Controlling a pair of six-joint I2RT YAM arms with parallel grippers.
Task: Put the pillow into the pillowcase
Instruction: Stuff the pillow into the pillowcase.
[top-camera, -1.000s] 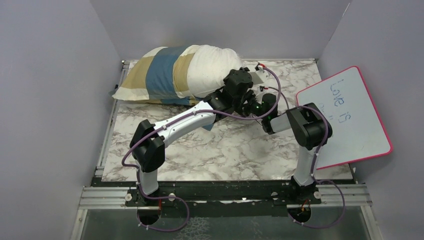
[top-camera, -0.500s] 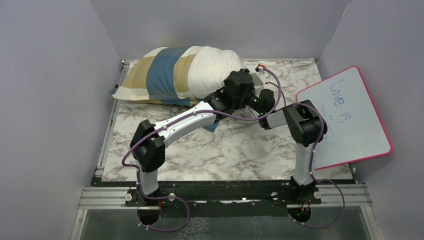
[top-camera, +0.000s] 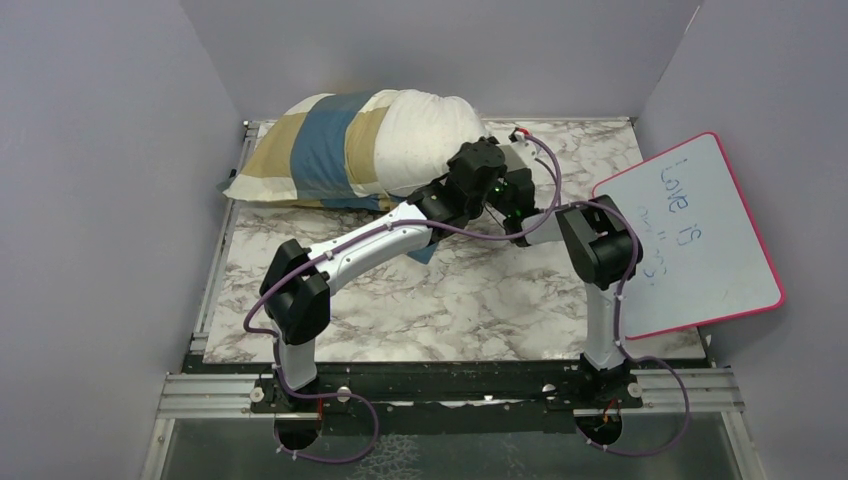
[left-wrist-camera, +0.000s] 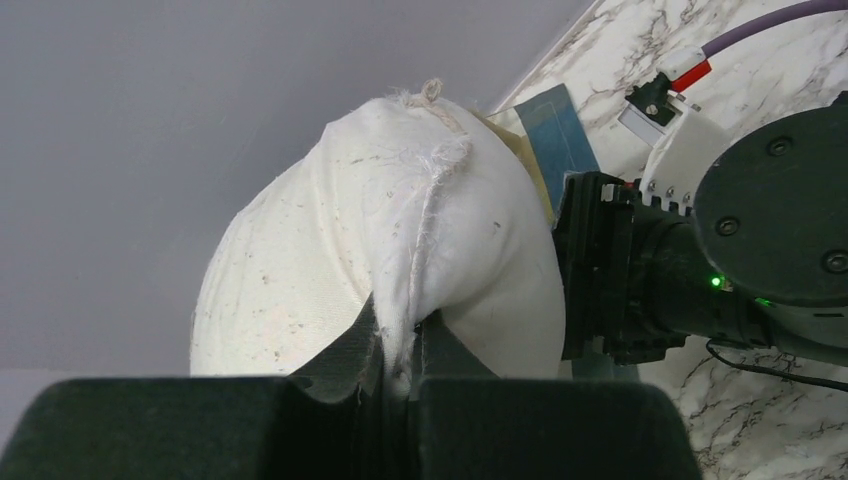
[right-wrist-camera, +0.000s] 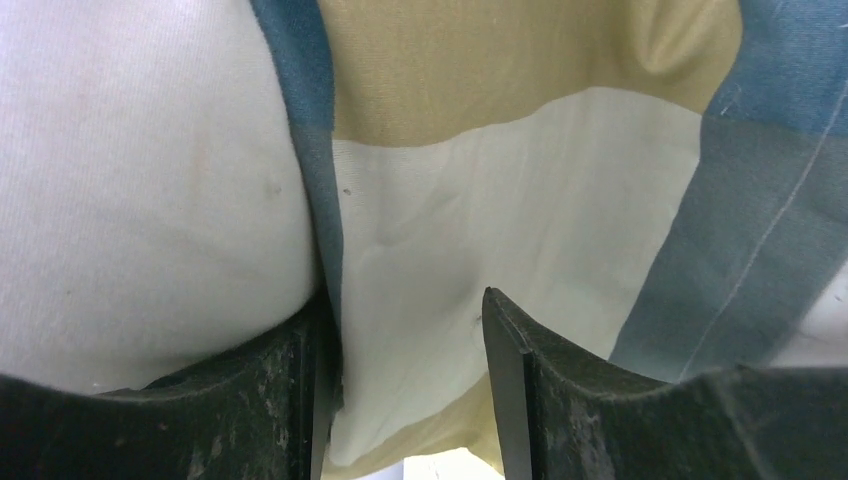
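Note:
The off-white pillow (top-camera: 430, 130) lies at the back of the table, its left part inside the blue, tan and cream pillowcase (top-camera: 315, 145). In the left wrist view, my left gripper (left-wrist-camera: 400, 355) is shut on the frayed seam at the bare end of the pillow (left-wrist-camera: 320, 250). My right gripper (right-wrist-camera: 405, 390) is pressed close under that end. Its jaws stand open, with a cream fold of the pillowcase (right-wrist-camera: 470, 220) lying between the fingers and the pillow (right-wrist-camera: 140, 200) bulging at the left. In the top view, the left wrist hides the right fingers.
A pink-rimmed whiteboard (top-camera: 700, 235) leans at the right side. Grey walls close in the marble table (top-camera: 450, 300) on the left, back and right. The two wrists sit tightly together by the pillow's end (top-camera: 495, 185).
The right arm has swung left and in toward the pillow's end, and its jaws have narrowed a little. The left gripper and the pillow have held still.

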